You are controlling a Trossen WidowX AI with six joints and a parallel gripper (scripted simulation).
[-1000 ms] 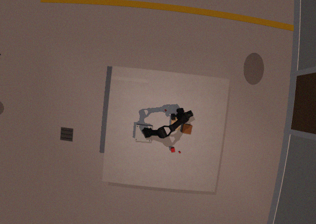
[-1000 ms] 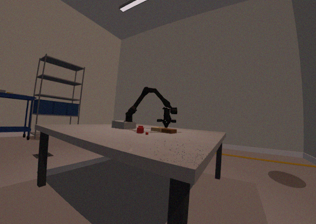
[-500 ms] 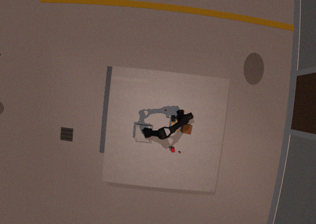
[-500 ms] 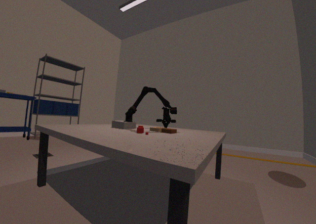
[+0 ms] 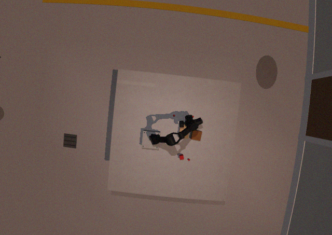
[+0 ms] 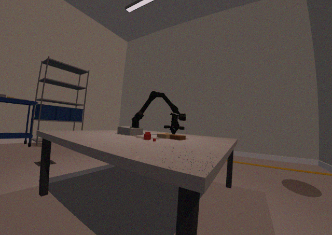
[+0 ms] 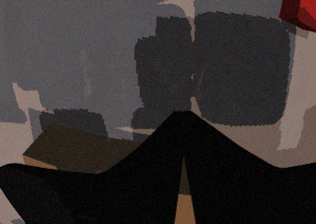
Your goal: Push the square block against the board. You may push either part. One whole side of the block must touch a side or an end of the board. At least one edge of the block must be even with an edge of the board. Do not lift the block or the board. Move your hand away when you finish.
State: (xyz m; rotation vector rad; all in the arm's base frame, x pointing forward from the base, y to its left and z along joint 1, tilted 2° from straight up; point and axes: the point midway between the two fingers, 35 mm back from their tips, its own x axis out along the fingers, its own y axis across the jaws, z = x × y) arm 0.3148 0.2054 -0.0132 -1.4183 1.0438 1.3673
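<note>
two red cubes (image 6: pixel 147 135) stand near the block (image 6: pixel 177 137); the table (image 6: pixel 187 157) beyond lies open.

My arm (image 6: pixel 155 98) rises from its base, bends at the elbow up high, then drops w/ wrist pointing straight down. My gripper (image 6: pixel 173 132) is fully closed, fingers pressed together, nothing between them. Tips sit low, approx. at table level. In the top view the forearm angles out diagonally from the base.
</note>
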